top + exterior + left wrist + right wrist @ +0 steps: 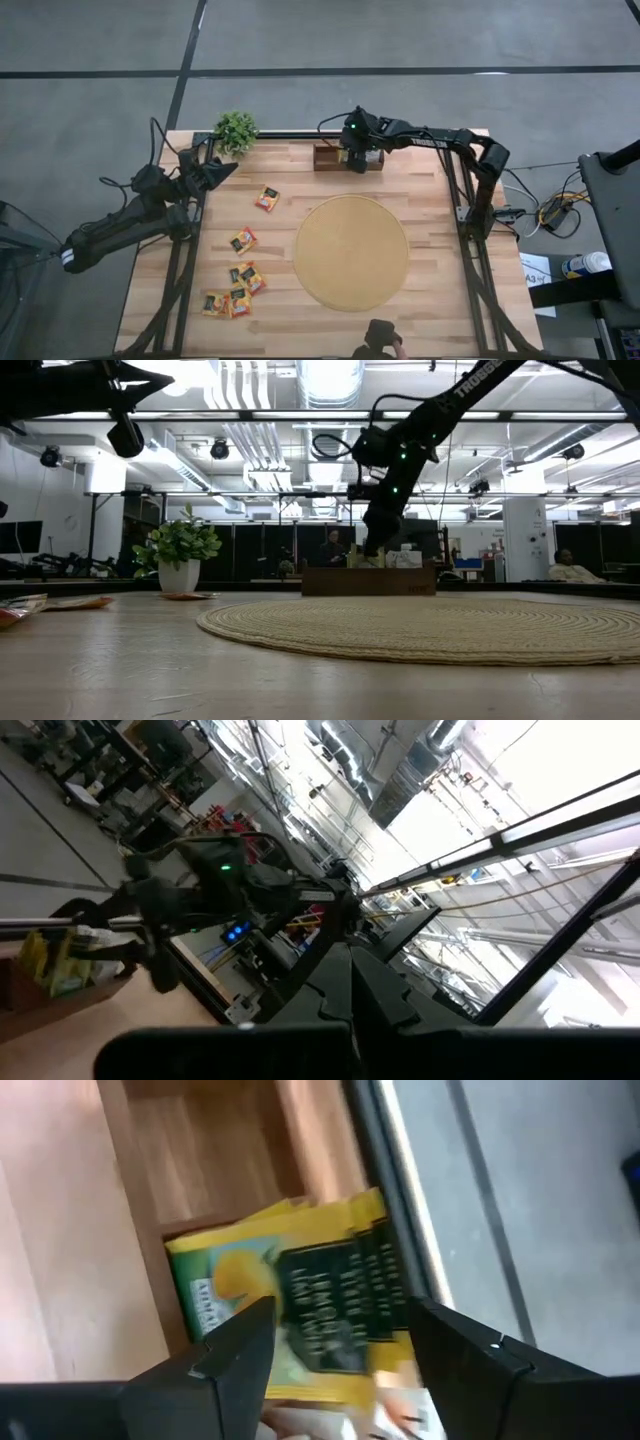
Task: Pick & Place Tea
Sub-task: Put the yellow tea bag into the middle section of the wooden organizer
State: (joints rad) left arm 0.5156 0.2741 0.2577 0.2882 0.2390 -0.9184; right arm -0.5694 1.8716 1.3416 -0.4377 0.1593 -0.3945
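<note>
tool r open over tray far edge | sachets below

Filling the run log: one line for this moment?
right gripper: open over yellow-green paper tea sachets in brown wooden tray | left gripper: shut, waiting at table edge

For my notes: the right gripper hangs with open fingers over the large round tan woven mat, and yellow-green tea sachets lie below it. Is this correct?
Not quite. The right gripper hangs with open fingers over the brown wooden tray at the table's far edge, not over the large round tan woven mat; the high view shows this. The yellow-green tea sachets do lie below it.
</note>
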